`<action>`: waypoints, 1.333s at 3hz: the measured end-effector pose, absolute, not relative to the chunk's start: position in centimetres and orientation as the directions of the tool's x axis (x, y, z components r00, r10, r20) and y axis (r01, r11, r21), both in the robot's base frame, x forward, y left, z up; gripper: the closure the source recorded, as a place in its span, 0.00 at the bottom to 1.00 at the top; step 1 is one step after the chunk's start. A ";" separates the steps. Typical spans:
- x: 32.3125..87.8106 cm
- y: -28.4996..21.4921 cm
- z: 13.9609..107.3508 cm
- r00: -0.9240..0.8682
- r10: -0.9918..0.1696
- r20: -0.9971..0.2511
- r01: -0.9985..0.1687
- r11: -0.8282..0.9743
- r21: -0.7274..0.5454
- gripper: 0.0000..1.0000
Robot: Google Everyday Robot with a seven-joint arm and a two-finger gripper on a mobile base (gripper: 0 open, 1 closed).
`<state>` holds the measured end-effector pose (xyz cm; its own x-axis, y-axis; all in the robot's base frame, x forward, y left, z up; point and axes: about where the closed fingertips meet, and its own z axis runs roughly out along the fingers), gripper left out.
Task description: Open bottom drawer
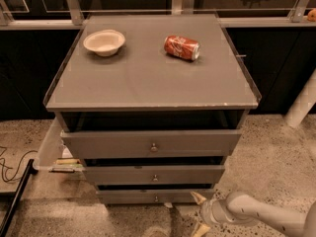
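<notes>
Grey three-drawer cabinet (148, 78), centre of view; bottom drawer (128, 197), its lowest and narrowest front, at floor level. Gripper (197, 213), low off the cabinet's front right corner, just beside that drawer's front, fingers spread apart, holding nothing. On the cabinet top: white bowl (104, 42), rear left; red soda can (181, 47), on its side, rear right.

Speckled pale floor (281, 157) surrounds a grey cabinet whose worktop (148, 78) backs onto dark panels (24, 68) under a metal-framed glass rail (74, 4). A black cable (7, 169) lies at left and a white post (301, 105) slants at right. The gripper (198, 214) hangs low over the floor, fingers spread.
</notes>
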<state>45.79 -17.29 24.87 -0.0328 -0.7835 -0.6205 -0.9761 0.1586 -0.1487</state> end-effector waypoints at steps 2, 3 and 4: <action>48.4 -17.8 23.6 -0.045 -0.757 -0.652 -0.965 0.201 -0.166 0.00; 50.2 -17.7 22.8 -0.025 -0.748 -0.663 -0.961 0.200 -0.190 0.00; 52.9 -17.7 21.2 -0.012 -0.740 -0.672 -0.954 0.210 -0.214 0.00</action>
<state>52.87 -17.70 21.25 -0.0125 -0.7404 -0.6720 -0.9539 0.2104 -0.2141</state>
